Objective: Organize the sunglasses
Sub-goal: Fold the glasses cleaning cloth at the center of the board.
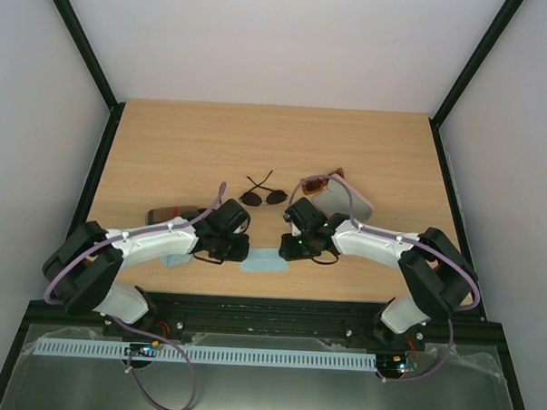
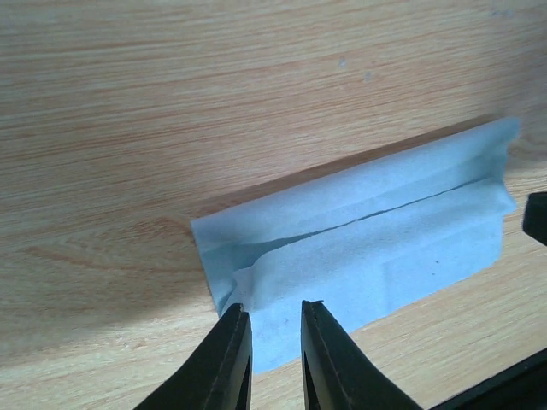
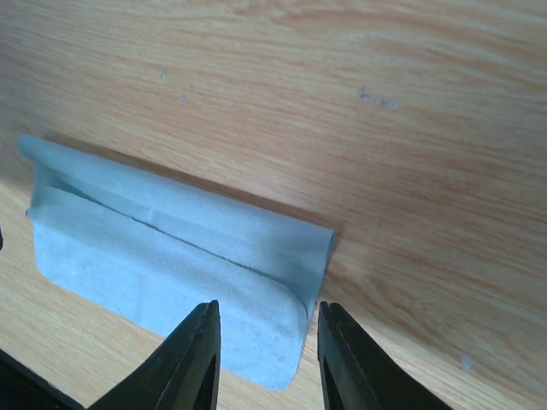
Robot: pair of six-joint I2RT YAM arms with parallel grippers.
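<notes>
The black wire-framed aviator sunglasses (image 1: 263,195) lie on the table beyond both grippers. The reddish-brown plastic sunglasses (image 1: 318,181) rest against the far edge of a flat pink case (image 1: 351,203). My left gripper (image 1: 239,249) (image 2: 272,318) is narrowly open, low over the left end of a folded light blue cloth (image 1: 266,262) (image 2: 367,248). My right gripper (image 1: 291,249) (image 3: 267,318) is open, its jaws standing either side of the cloth's right corner (image 3: 171,248). Neither gripper holds sunglasses.
A brown oblong case (image 1: 170,214) lies behind the left arm. A second pale blue cloth (image 1: 173,260) sits under the left forearm. The table's near edge (image 1: 279,296) runs just on my side of the grippers.
</notes>
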